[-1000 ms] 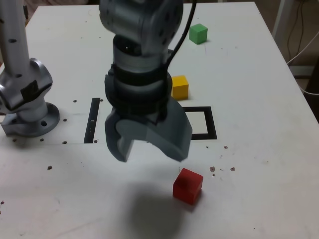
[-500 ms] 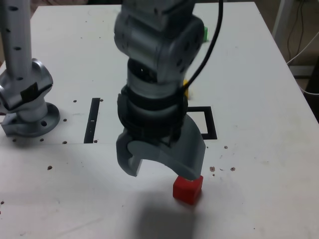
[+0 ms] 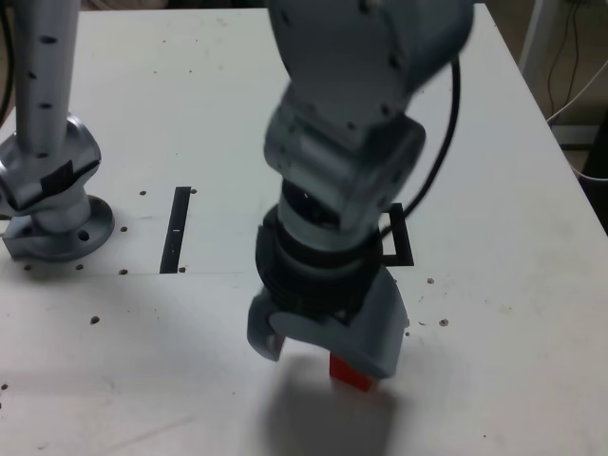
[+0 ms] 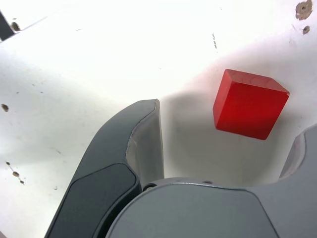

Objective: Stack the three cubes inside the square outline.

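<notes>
Red, matte and rigid, the red cube [image 4: 249, 104] near the table's [image 3: 494, 142] front edge looks light; the wide-open, empty gripper [image 4: 225, 148] should pinch opposite flat faces.

A white tabletop [image 3: 494, 142], speckled with small dark holes, fills the frame; cables [image 3: 575, 66] hang at upper right.

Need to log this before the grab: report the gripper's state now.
Gripper: open, jaws spread above the red cube, holding nothing.
</notes>
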You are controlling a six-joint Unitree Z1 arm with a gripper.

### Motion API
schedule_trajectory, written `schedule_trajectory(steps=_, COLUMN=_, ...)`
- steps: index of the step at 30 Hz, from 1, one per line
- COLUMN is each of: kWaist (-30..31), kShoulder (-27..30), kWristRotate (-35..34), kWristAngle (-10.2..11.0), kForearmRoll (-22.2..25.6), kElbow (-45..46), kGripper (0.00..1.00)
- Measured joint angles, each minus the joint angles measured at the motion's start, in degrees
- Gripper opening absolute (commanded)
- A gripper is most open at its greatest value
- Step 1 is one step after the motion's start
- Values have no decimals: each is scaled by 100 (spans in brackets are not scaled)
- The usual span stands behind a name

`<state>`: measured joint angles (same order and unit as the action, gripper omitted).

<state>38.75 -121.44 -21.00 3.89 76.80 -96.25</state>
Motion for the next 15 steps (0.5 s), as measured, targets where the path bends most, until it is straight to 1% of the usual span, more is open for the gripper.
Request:
schedule_trajectory(steps=7, kWaist=0, kShoulder=-243, kWristRotate=113, kWristAngle=-19, kForearmRoll=-4, kElbow=-230, kGripper=93)
schedule_trajectory(steps=15, kWaist=-91, kShoulder=-459, kWristRotate=422, kWristAngle=63, kForearmRoll=-11, kElbow=-385, kGripper=91)
